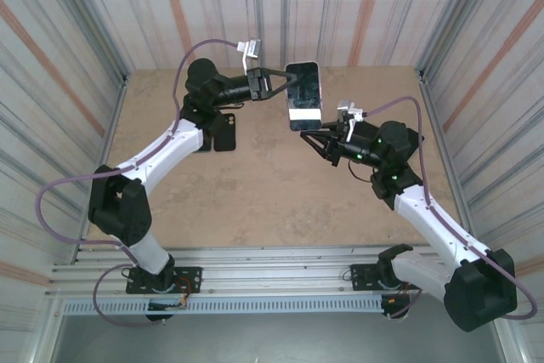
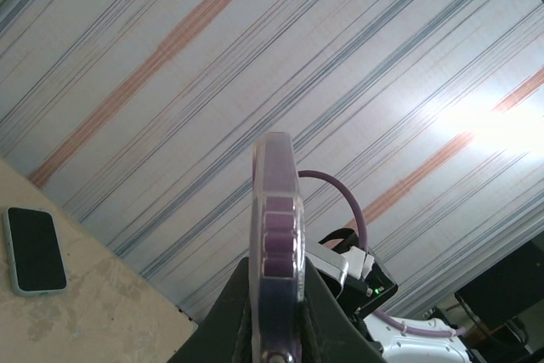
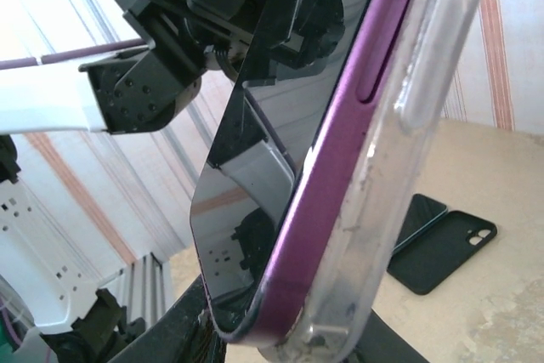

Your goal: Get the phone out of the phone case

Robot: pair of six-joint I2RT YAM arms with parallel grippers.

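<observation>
A purple phone [image 1: 303, 91] in a clear case hangs in the air above the back of the table, screen up. My left gripper [image 1: 274, 84] is shut on its left long edge. My right gripper [image 1: 317, 135] is part open at its near short end. In the left wrist view the phone [image 2: 278, 240] stands edge-on inside the clear case [image 2: 275, 152], pinched between my left gripper [image 2: 279, 316]. In the right wrist view the phone [image 3: 255, 150] and the scuffed case [image 3: 404, 167] rise from my right gripper [image 3: 289, 348]; at the bottom corner the purple frame sits slightly proud of the case rim.
A black phone case [image 1: 224, 131] lies on the table under the left arm, beside a dark phone [image 1: 206, 133]. The same black case [image 3: 444, 250] lies left of the held phone. Another phone in a pale case [image 2: 36, 251] rests near the striped wall. Striped walls enclose the table.
</observation>
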